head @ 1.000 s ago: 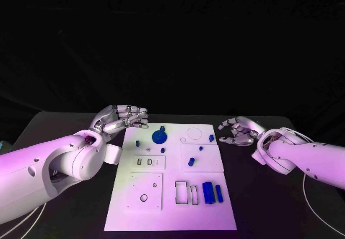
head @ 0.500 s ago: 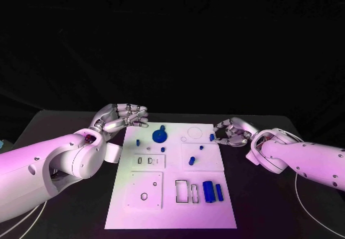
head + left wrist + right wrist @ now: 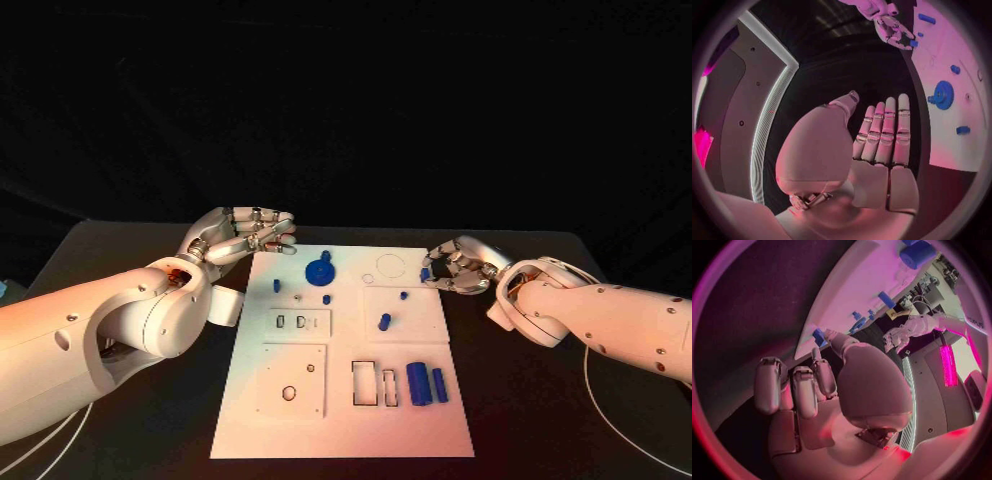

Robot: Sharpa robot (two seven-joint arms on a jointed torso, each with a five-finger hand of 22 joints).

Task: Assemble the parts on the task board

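At the centre of the black table [image 3: 577, 420] I see the white board [image 3: 346, 420], blue parts scattered across its upper half. My right hand [image 3: 459, 268] sits at its right edge, fingers curled beside a small blue piece [image 3: 426, 274]; whether it pinches it I cannot tell. My left hand [image 3: 242, 234] hovers upper left, fingers spread, holding nothing.

One white board [image 3: 343, 420] was counted on one black table [image 3: 548, 400]. Nine blue pieces were made out on the board. One gear [image 3: 317, 272] was seen in the upper middle of the frame, and six small pegs were scattered near it. Two longer bars [image 3: 417, 385] were seen side by side at the lower right. Two silver hands were counted, the left hand [image 3: 242, 236] at the frame's upper left and the right hand [image 3: 462, 268] at its right.
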